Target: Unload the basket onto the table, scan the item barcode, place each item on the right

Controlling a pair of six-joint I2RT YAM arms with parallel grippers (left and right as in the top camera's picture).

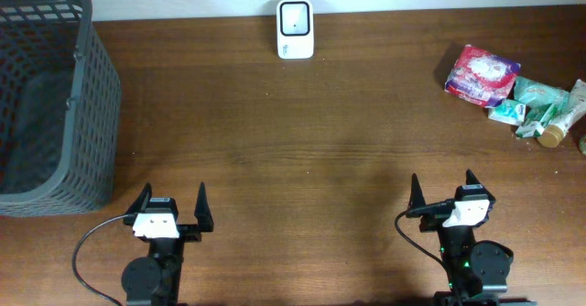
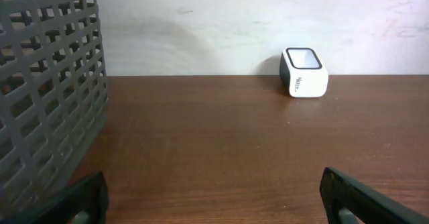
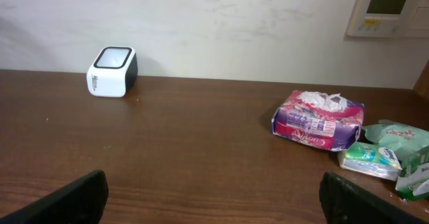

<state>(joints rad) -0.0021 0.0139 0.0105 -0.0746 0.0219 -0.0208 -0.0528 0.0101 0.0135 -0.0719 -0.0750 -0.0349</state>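
Nearest, both pincers, left and right, stand spread wide and hold nothing over the smooth, dark wood-grain counter. To the left sits a grey plastic lattice basket. Far right lies a crinkly pink packet, touching green packets. At the far edge stands the boxy white scanner, well apart.

I'm counting two grippers of mine: left gripper and right gripper. I'm seeing one white scanner, one grey basket, one pink-purple pack and one tube with a tan cap. The green packets are overlapping, so I'm counting at least two; the exact number is unclear.
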